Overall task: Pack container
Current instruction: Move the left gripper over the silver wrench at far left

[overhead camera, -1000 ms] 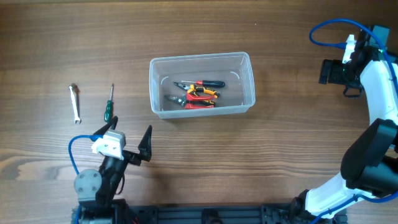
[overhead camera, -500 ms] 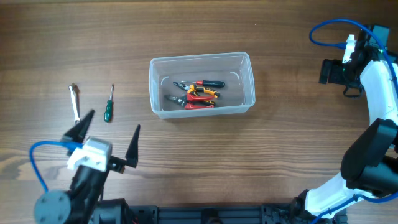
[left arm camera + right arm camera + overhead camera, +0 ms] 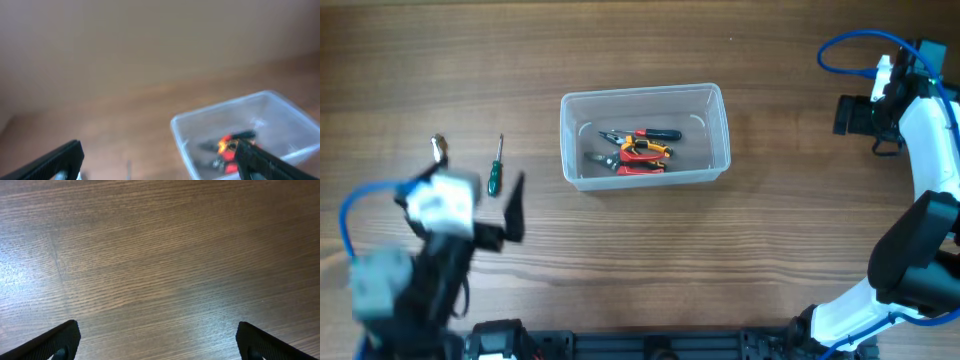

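Because the left gripper's (image 3: 157, 150) two dark fingers (image 3: 55, 160) sit at opposite edges of the left wrist view, they plainly stand wide apart, with nothing between them. Beyond them, blurred, lies the container (image 3: 280, 112), with red and orange pliers (image 3: 227, 147) inside it. In the overhead view this gripper is smeared by blur over the table's (image 3: 650, 250) left side, one finger just beside the green-handled screwdriver (image 3: 494, 178). A small wrench (image 3: 438, 146) lies next to that, its lower part hidden behind the gripper. The container rests near the table's middle, to the right of the screwdriver.

The right gripper's (image 3: 157, 327) fingers (image 3: 55, 342) are likewise spread wide and hold nothing, above wood grain. The white right arm (image 3: 932, 120) stands at the table's right edge, well apart from the container.
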`<control>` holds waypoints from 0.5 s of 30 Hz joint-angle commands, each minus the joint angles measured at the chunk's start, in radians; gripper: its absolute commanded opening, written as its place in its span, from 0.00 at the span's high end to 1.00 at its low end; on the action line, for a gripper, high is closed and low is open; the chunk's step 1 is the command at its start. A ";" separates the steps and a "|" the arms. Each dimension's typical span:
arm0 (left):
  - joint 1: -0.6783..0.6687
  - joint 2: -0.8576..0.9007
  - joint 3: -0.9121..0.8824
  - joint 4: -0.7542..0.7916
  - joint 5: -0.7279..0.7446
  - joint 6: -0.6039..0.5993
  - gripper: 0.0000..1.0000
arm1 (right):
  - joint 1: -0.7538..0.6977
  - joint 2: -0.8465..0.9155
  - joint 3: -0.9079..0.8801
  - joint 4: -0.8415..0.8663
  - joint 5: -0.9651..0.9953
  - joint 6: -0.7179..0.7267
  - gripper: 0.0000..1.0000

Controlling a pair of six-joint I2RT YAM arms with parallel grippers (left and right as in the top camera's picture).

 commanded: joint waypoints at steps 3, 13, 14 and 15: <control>0.005 0.417 0.445 -0.374 -0.156 0.013 0.00 | 0.000 0.001 -0.001 0.003 0.018 0.004 0.00; 0.007 0.840 0.615 -0.644 -0.261 -0.080 0.00 | 0.000 0.001 -0.001 0.003 0.018 0.004 0.00; 0.012 0.864 0.615 -0.643 -0.290 -0.110 0.00 | 0.000 0.001 -0.001 0.003 0.018 0.004 0.00; 0.024 0.901 0.615 -0.646 -0.300 -0.127 0.00 | 0.000 0.001 -0.001 0.003 0.018 0.004 0.00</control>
